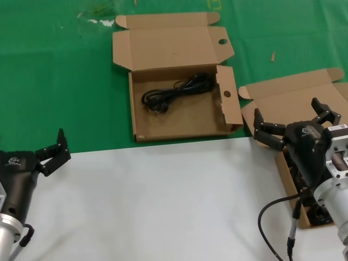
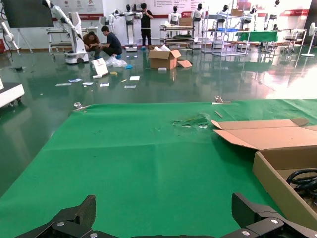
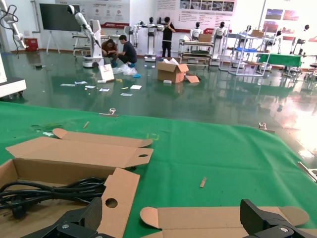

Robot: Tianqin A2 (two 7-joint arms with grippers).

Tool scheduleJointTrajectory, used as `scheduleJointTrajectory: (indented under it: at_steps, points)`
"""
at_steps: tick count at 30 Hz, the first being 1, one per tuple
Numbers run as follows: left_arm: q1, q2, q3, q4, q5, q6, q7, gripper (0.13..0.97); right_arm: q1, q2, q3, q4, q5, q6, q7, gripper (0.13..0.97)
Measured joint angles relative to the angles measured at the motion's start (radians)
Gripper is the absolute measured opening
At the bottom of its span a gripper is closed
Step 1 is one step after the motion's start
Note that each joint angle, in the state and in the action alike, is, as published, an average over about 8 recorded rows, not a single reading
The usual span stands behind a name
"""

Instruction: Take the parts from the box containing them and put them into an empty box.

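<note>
The wide box with round holes [image 1: 217,117] lies open in the middle of the green cloth, and one black coiled cable [image 1: 176,92] rests inside it. At the right is the plain box [image 1: 288,98], open, its lid facing away. My right gripper [image 1: 291,117] hovers open over it, holding nothing. The arm hides most of that box's inside, with only dark cable parts [image 1: 319,216] showing. In the right wrist view the gripper [image 3: 173,213] is above the plain lid [image 3: 223,218], with the holed flap [image 3: 119,193] and cable [image 3: 44,191] beside it. My left gripper [image 1: 56,152] waits open at the near left.
A white sheet [image 1: 163,206] covers the near half of the table and green cloth [image 1: 54,81] the far half. A small scrap [image 1: 273,56] lies on the cloth at the back right. In the left wrist view, the left gripper [image 2: 163,210] faces bare cloth, with the holed box's wall [image 2: 277,183] alongside.
</note>
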Motion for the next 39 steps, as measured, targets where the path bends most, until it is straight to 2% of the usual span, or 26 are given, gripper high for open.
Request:
scheduleJointTrajectory:
  at_steps: [39]
  points:
    - [0.000, 0.000, 0.000, 0.000, 0.000, 0.000, 0.000, 0.966, 0.000, 0.000, 0.000, 0.000, 0.000, 0.000, 0.000, 0.966]
